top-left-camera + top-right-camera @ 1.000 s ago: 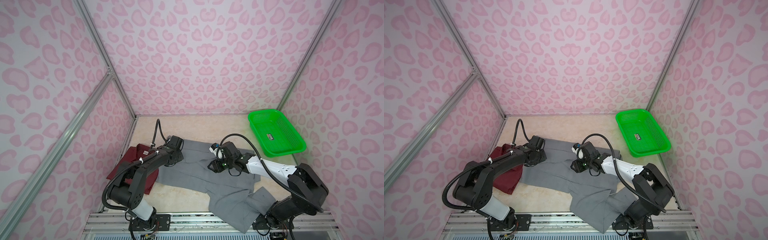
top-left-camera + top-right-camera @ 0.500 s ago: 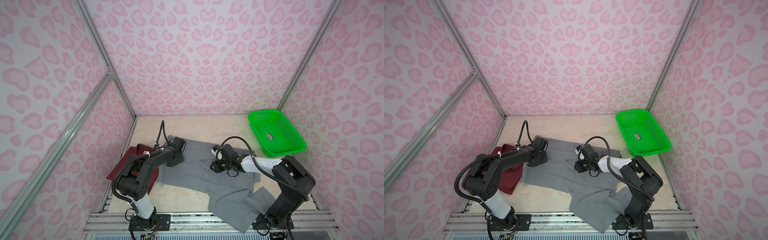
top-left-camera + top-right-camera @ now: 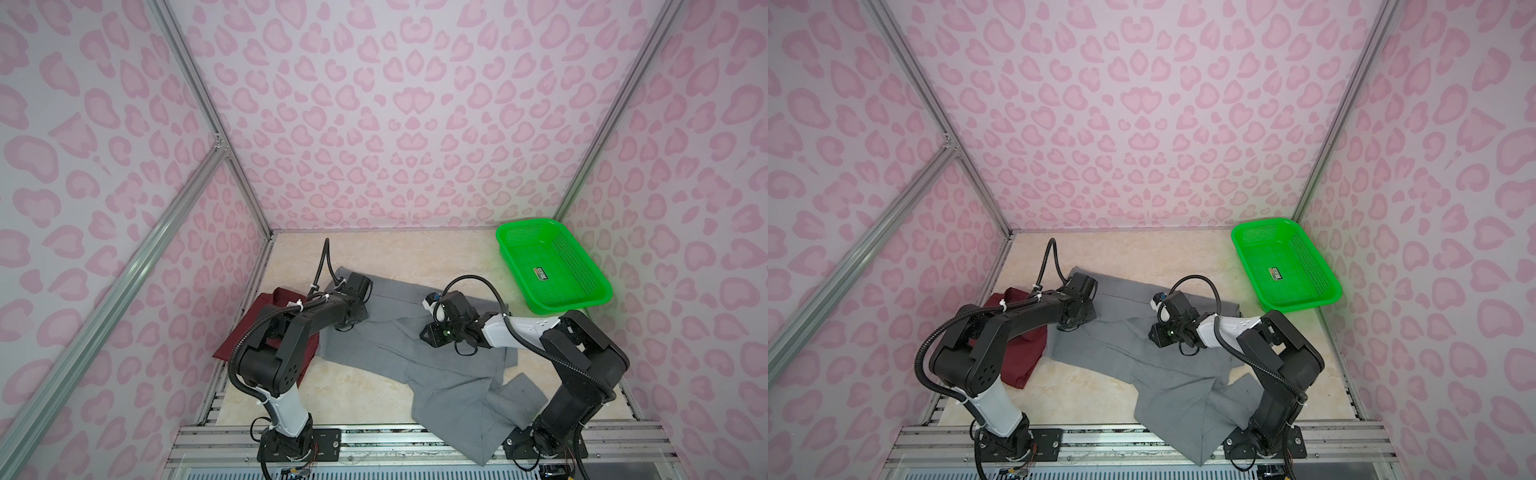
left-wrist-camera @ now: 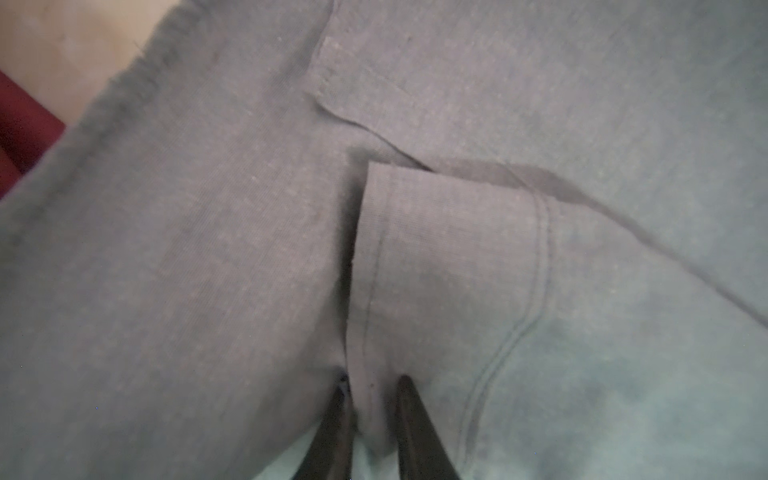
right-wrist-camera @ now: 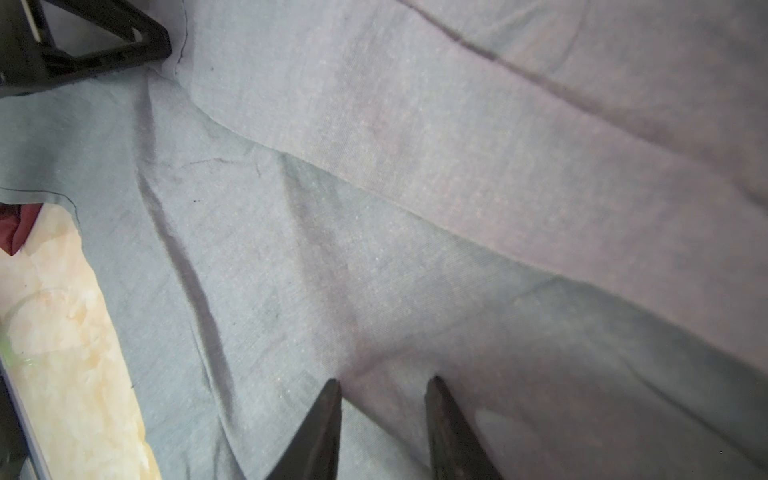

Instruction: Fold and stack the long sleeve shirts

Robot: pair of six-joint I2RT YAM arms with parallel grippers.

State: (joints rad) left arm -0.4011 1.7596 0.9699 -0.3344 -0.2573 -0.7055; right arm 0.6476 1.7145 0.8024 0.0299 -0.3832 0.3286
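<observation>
A grey long sleeve shirt lies spread and creased across the middle of the table, one part hanging over the front edge. A maroon long sleeve shirt lies at the left, partly under the left arm. My left gripper is down on the grey shirt's far left part, closing on a raised fold of grey cloth. My right gripper rests on the shirt's middle, jaws apart, fingertips pressed into the cloth.
A bright green perforated basket stands at the back right against the wall, with only a small label in it. Pink patterned walls close in three sides. The arm bases sit on the metal rail at the front edge.
The left gripper has edged slightly right on the grey shirt. The right arm's elbow has swung leftward while its gripper stayed on the shirt's middle.
</observation>
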